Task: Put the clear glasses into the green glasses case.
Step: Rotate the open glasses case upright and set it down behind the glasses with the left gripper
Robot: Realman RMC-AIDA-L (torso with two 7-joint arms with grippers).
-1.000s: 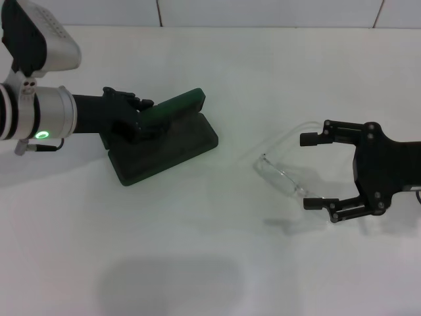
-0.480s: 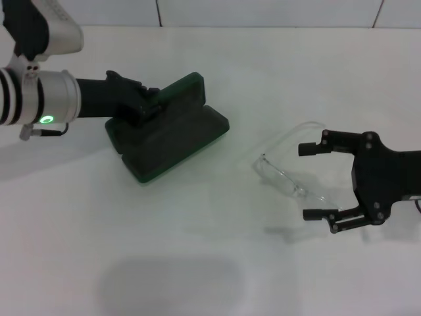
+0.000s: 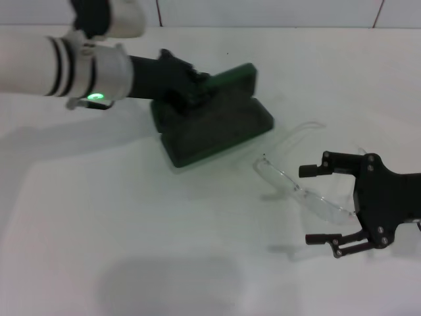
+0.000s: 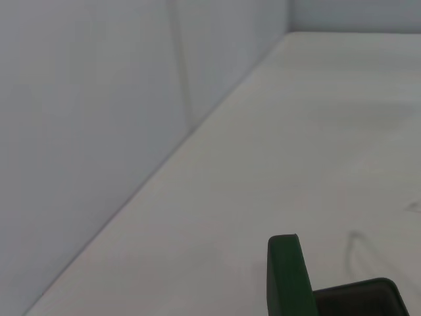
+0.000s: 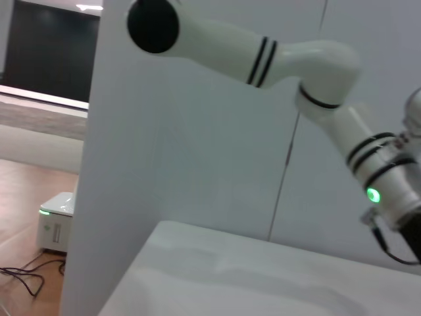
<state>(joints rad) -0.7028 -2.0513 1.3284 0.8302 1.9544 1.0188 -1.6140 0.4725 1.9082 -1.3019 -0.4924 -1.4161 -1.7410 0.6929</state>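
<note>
Left end effector half-hidden behind green glasses case

The left gripper grips the open green case above the white table. The right gripper is spread above the clear glasses, just beside the case.

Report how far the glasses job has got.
Done: the green glasses case is held open above the table, its lid raised. In hand: the left gripper is at the case lid, and the right gripper is open above the clear glasses, which lie on the table beside the case. Left: grasp the glasses, lift them and set them into the case.
</note>
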